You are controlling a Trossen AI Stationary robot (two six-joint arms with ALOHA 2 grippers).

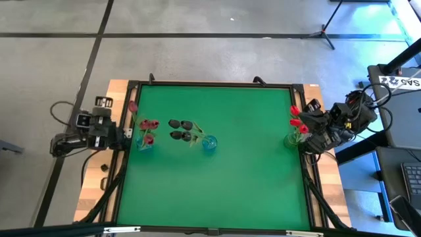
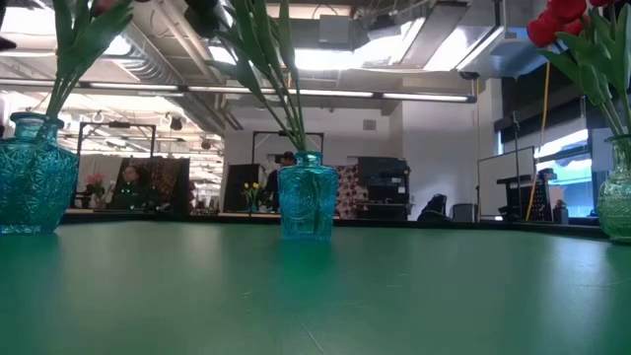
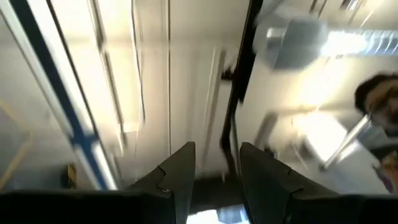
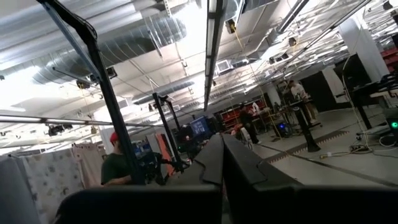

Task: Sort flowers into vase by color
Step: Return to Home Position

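Left fingers slightly parted, empty, beside desk edge; right fingers pressed together, empty. Flowers stood in vases, the right ones close to the right fingers. Arms likely raised because sorting looked finished.

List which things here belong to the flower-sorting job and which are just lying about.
Job: left red flowers in the left blue vase; black flowers in the middle blue vase; right red flowers in the right vase; left tool and right tool, at the table's sides.
Lying about: tripod; keyboard, both off the table.
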